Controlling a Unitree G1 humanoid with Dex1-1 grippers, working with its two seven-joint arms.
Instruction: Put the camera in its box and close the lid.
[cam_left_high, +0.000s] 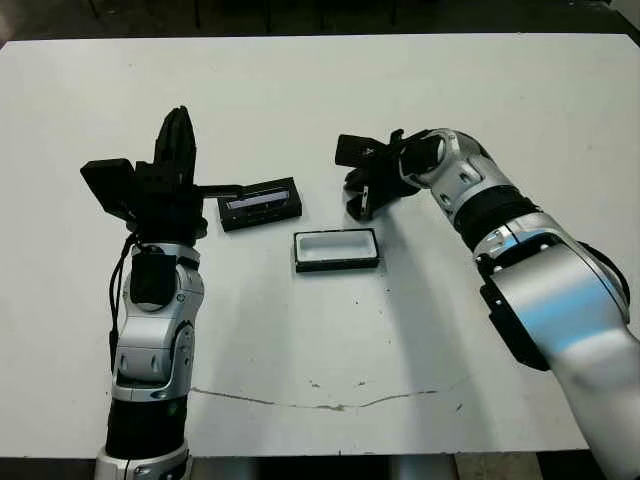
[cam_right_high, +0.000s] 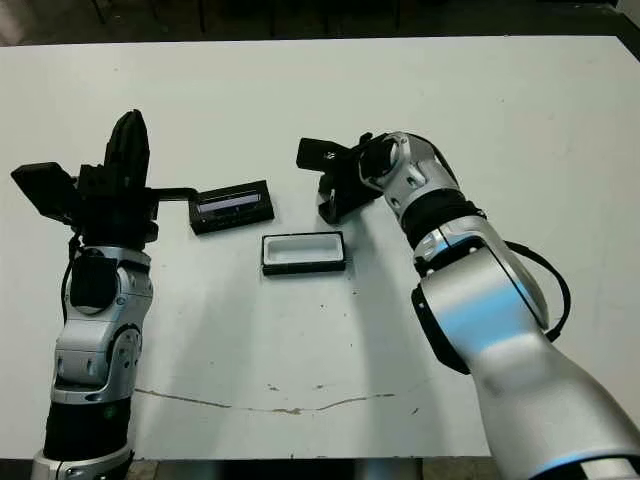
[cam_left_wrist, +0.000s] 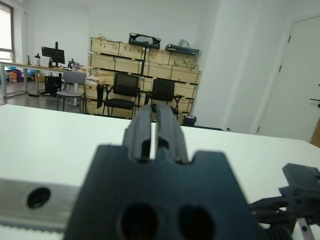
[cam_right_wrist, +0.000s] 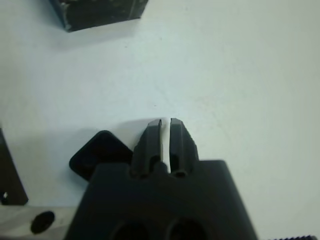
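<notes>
The left gripper (cam_left_high: 178, 125) has its two black fingers pressed together with only a hairline slit between them, pointing away toward the far edge of the white table (cam_left_high: 300, 330) and holding nothing; it is raised on its upright silver forearm at the left. The right gripper (cam_left_high: 357, 205) likewise has its fingers nearly closed on nothing, tips aimed down at the bare tabletop just beyond the right far corner of the box, close to the surface, though whether they touch it cannot be told.

Between the two grippers lies a flat black rectangular piece with a long glossy greyish-blue strip along its face (cam_left_high: 259, 203), slightly tilted, near the left gripper's body. Whether this is the lid alone or the camera resting with it cannot be made out; a separate small black block shows beside the right gripper's fingers.

Just nearer and to the right of it, apart from it, sits the small shallow rectangular box with black walls and white lining (cam_left_high: 337, 250), open and empty, roughly at the table's middle.
</notes>
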